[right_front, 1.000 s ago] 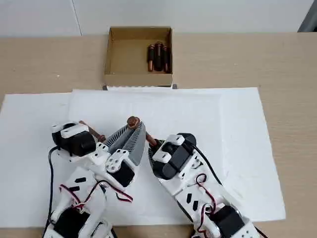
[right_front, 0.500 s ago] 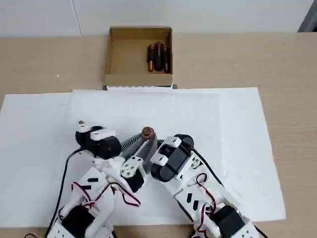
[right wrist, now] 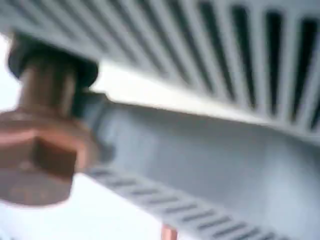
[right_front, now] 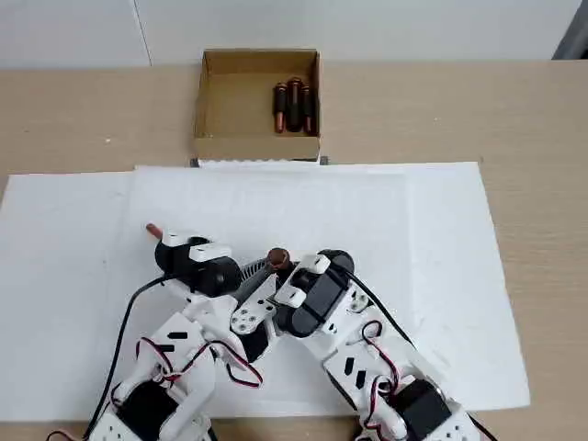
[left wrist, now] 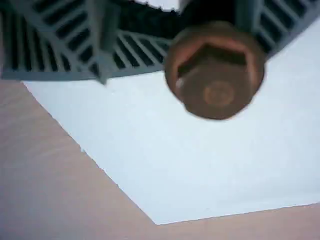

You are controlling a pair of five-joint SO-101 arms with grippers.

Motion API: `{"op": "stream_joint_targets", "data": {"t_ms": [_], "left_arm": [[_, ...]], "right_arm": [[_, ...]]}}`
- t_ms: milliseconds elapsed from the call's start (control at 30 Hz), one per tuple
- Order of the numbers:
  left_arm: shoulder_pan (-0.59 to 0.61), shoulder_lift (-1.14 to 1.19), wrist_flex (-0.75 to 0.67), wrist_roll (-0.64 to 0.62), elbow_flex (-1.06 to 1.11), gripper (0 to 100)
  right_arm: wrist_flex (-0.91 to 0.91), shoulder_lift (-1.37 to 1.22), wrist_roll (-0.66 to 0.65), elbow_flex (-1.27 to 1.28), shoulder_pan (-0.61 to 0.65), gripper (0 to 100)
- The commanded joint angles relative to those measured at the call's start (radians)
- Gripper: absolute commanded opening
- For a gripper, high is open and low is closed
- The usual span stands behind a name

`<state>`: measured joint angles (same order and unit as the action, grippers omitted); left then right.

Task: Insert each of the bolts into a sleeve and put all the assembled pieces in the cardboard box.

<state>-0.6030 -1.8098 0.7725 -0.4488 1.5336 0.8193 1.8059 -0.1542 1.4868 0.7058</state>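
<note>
a copper-coloured flange bolt [right_front: 277, 258] sits in the black sleeve held by the right gripper, the left gripper's fingers open and off the shank and the head left clear, above the white paper sheet [right_front: 441, 239]. the bolt is judged small, rigid, light and smooth, so it is best gripped just under the head, with the tip kept free for a sleeve. little room is left beside the crowding right arm [right_front: 317, 294]. open room is found toward the cardboard box [right_front: 209, 101], where three assembled pieces [right_front: 294, 107] are laid near one side wall.
</note>
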Motion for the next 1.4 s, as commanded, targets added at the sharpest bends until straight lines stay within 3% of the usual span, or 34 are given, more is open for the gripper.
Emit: {"op": "stream_joint_targets", "data": {"t_ms": [0,300,567,767,967,1100,1367], "left_arm": [[-0.014,-0.005,0.014,0.002,-0.035,18],[0.12,-0.003,0.015,0.112,-0.065,18],[0.132,-0.003,0.015,0.115,-0.107,18],[0.192,-0.005,0.014,0.115,-0.154,0],[0.288,-0.005,0.02,0.115,-0.186,1],[0.381,-0.005,0.126,0.153,-0.159,1],[0.568,-0.005,0.227,0.302,-0.051,1]], "right_arm": [[-0.031,0.007,-0.011,-0.017,0.012,0.3],[-0.031,0.007,-0.009,-0.017,0.01,0.3],[-0.031,0.007,-0.009,-0.006,0.008,0.3],[-0.031,0.007,-0.006,-0.005,-0.015,0.2],[-0.031,0.007,0.117,-0.012,-0.182,0.2],[0.001,0.005,0.196,-0.054,-0.282,0.2],[0.116,-0.09,0.302,-0.296,-0.3,0.3]]}}
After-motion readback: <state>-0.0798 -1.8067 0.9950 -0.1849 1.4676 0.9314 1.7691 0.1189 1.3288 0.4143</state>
